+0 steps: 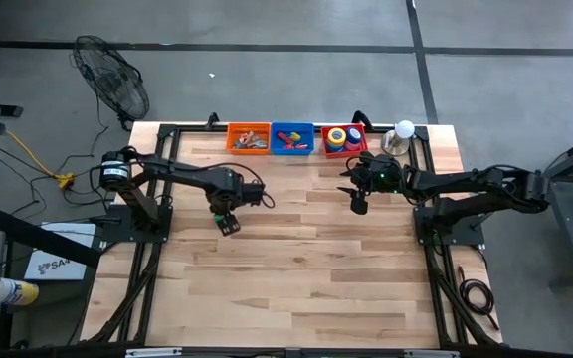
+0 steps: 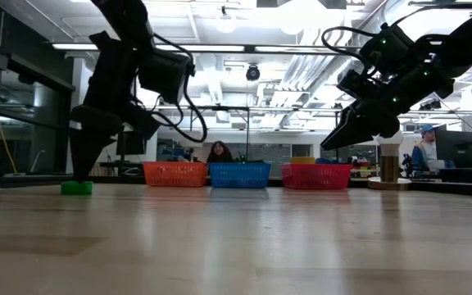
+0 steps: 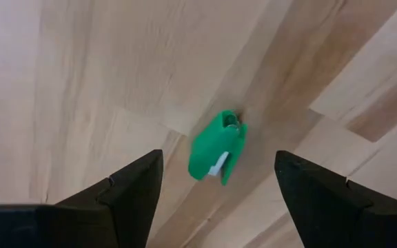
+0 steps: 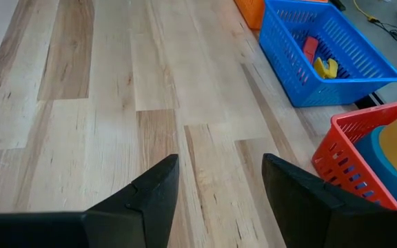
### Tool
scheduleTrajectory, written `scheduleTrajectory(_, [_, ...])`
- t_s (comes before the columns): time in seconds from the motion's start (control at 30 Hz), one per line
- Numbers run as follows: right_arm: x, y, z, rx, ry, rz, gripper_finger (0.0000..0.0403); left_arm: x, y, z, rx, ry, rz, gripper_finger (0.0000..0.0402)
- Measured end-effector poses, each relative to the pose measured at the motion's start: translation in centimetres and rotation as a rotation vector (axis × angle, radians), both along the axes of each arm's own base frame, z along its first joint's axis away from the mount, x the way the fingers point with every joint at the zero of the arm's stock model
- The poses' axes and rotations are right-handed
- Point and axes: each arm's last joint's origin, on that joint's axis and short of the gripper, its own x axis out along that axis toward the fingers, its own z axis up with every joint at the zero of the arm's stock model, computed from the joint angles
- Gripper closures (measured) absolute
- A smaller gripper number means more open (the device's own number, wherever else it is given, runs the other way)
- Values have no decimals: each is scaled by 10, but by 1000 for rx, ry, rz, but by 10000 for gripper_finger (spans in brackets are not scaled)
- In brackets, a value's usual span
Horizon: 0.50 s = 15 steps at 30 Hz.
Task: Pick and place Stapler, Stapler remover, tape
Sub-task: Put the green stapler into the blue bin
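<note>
The left gripper (image 3: 216, 189) hangs partly open over what looks like a small green stapler remover (image 3: 216, 149), and could knock it sideways if lowered crooked.

We see a small green plastic stapler remover (image 3: 217, 148) on the pale striped wooden desk (image 1: 306, 259); orange (image 1: 248, 138), blue (image 1: 291, 138) and red (image 1: 343, 140) mesh baskets.
</note>
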Motion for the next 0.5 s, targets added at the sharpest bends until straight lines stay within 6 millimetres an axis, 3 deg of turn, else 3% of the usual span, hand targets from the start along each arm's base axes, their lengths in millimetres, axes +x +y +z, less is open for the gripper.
scheduleTrajectory(0.5, [0, 0, 0, 3, -1, -2, 203, -12, -2, -23, -59, -12, -180, 126])
